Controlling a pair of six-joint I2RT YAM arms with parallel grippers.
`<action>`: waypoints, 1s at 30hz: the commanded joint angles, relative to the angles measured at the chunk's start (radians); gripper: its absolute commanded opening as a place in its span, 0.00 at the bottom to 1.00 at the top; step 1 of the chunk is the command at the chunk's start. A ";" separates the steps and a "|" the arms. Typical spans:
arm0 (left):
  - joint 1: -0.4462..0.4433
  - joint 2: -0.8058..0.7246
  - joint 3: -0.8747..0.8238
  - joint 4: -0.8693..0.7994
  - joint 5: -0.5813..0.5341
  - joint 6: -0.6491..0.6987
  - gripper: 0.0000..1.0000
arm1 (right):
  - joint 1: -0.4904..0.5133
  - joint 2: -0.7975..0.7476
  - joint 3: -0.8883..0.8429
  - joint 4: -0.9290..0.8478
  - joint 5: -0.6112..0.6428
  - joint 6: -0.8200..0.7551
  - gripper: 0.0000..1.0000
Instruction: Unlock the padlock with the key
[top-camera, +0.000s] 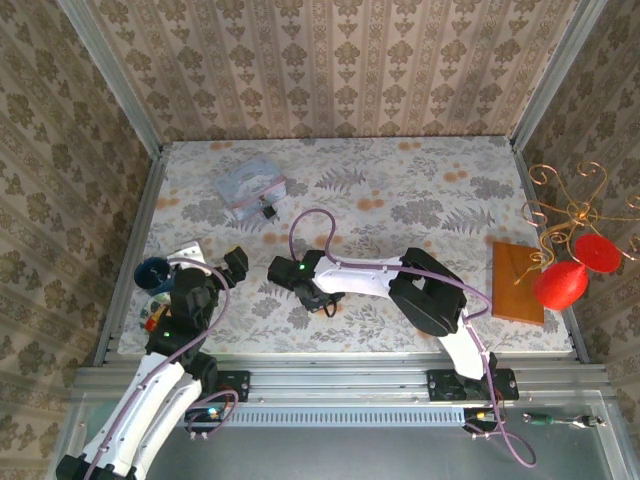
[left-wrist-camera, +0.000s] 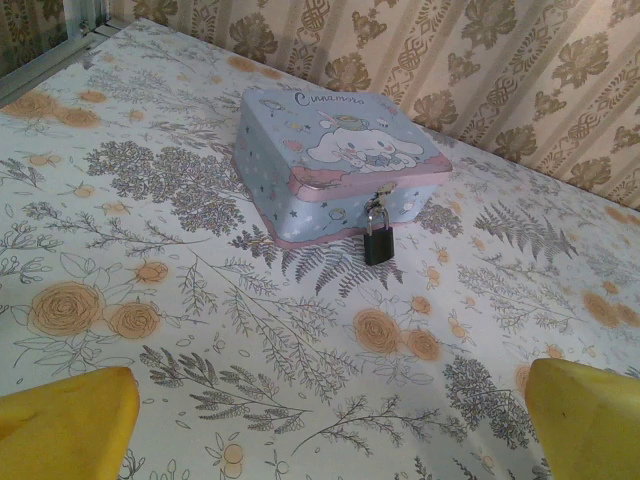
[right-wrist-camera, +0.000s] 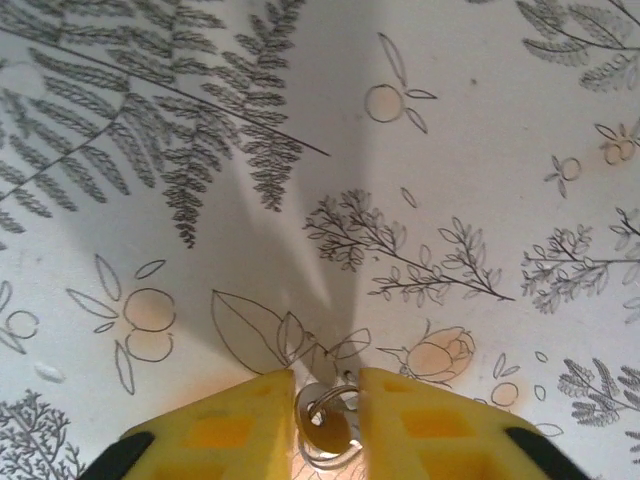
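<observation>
The padlock (left-wrist-camera: 377, 240) hangs from the hasp at the front of the pale blue tin (left-wrist-camera: 330, 160), its dark body resting on the flowered tablecloth (left-wrist-camera: 200, 330), at the far left of the table. The stretch of cloth between it and my arms lies bare. The key (right-wrist-camera: 325, 432) sits on its ring near the middle of the table, well apart from the padlock. Off to the right lie a wooden board (top-camera: 518, 282) and a gold wire stand with red balls (top-camera: 560, 285), well away from both.

My right gripper (right-wrist-camera: 327, 388) has its yellow fingers (right-wrist-camera: 250, 425) drawn in to a narrow gap with the key between them, the ring touching both pads. My left gripper (left-wrist-camera: 330, 425) stands spread wide, holding nothing.

The right arm reaches left across the table, wrist tipped down at the cloth. The left arm sits low near its base, aimed at the tin.
</observation>
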 joint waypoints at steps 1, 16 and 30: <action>0.011 0.001 -0.012 -0.006 -0.007 -0.013 1.00 | 0.004 -0.038 -0.026 -0.030 0.047 0.020 0.21; 0.016 0.021 -0.020 0.021 0.017 -0.015 1.00 | 0.000 -0.101 -0.058 -0.001 0.060 0.063 0.06; -0.033 0.270 -0.059 0.507 0.516 0.017 1.00 | -0.106 -0.688 -0.587 0.675 0.015 0.433 0.00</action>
